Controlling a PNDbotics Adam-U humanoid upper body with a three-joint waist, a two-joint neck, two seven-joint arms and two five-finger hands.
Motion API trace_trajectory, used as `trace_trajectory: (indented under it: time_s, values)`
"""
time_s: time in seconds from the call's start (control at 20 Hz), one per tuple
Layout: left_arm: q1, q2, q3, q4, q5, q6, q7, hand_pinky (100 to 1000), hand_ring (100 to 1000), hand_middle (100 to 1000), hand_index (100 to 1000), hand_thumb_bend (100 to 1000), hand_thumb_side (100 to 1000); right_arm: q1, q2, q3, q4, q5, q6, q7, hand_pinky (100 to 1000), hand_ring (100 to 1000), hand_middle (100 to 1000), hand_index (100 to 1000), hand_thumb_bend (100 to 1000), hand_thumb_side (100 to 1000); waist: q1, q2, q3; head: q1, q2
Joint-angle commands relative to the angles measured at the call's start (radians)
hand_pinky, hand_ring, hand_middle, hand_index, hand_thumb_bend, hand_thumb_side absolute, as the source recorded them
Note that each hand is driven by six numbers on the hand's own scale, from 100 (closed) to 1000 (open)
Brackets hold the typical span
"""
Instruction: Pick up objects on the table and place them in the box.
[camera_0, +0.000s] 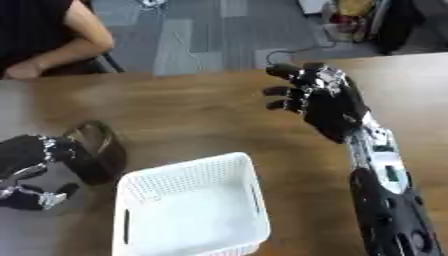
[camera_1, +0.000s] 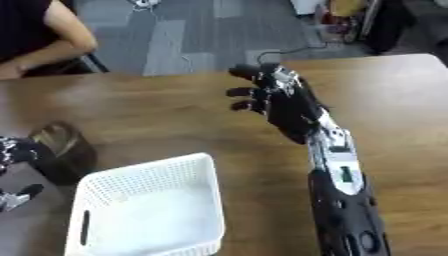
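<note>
gripping a dark glossy rounded object (camera_0: 94, 150), left robot hand (camera_0: 31, 160) beside perforated white basket (camera_0: 188, 175).

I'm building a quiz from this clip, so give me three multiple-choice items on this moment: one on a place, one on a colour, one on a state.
1. Where does the dark brown object stand relative to the basket?
A. Inside it
B. On the table to its left
C. Behind the right hand

2. What colour is the basket?
A. White
B. Blue
C. Red

3. How is the right hand now?
A. Curled round the brown object
B. Resting flat in the basket
C. Raised over the table, holding nothing

Answers: 1 B, it stands outside the basket's left wall, by the left hand. 2 A, its lattice walls are white. 3 C, nothing shows in it.
</note>
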Motion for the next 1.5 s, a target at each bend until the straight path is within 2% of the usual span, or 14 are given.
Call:
trace_trajectory:
  time_s: [0.05,0.2,0.3,0.4,0.6,0.8,1.2,1.5]
  values:
    - [-0.005,0.002,-0.002,0.013,-0.035,0.009,0.02,100,100,551,750,100,233,-0.024,-0.008,0.002,-0.016,-0.002,0.004,0.005,789,848,985,953,100,1000,0.0,-0.01,0.0,0.004,-0.015]
    - [-0.005,-0.01,-0.002,0.032,-0.066,0.023,0.043,100,100,474,684,100,228,-0.026,-0.008,0.004,-0.015,-0.002,0.004,0.005,790,848,985,953,100,1000,-0.001,-0.008,-0.003,0.007,-0.018]
    - [-0.005,-0.016,0.0,0.044,-0.088,0.032,0.066,100,100,334,539,100,219,-0.028,-0.008,0.004,-0.015,-0.001,0.003,0.005,790,848,985,953,100,1000,-0.001,-0.006,-0.006,0.007,-0.02]
    - [-0.003,-0.021,0.0,0.054,-0.105,0.04,0.092,100,100,243,434,100,228,-0.03,-0.009,0.002,-0.013,-0.001,0.002,0.005,790,848,985,953,100,1000,-0.002,-0.004,-0.008,0.007,-0.02]
    - [0.001,-0.028,-0.004,0.083,-0.076,0.05,0.12,100,100,106,305,100,253,-0.033,-0.011,0.001,-0.011,0.0,0.0,0.005,790,848,985,953,100,1000,-0.003,-0.002,-0.006,0.005,-0.018]
    - [0.0,-0.024,-0.007,0.079,-0.067,0.057,0.102,100,100,100,264,100,264,-0.033,-0.01,0.003,-0.01,0.001,-0.001,0.005,790,848,985,953,100,1000,-0.003,-0.002,-0.003,0.003,-0.017]
    - [-0.001,-0.024,-0.006,0.072,-0.086,0.057,0.081,100,100,100,258,100,261,-0.03,-0.009,-0.001,-0.011,0.0,-0.001,0.005,790,848,985,954,100,1000,-0.005,-0.005,0.002,0.001,-0.017]
    - [0.01,-0.019,0.007,0.033,-0.103,0.051,0.117,100,100,100,236,100,260,-0.025,-0.01,-0.002,-0.012,-0.001,0.002,0.005,790,848,985,954,100,1000,-0.007,-0.007,0.007,-0.009,-0.016]
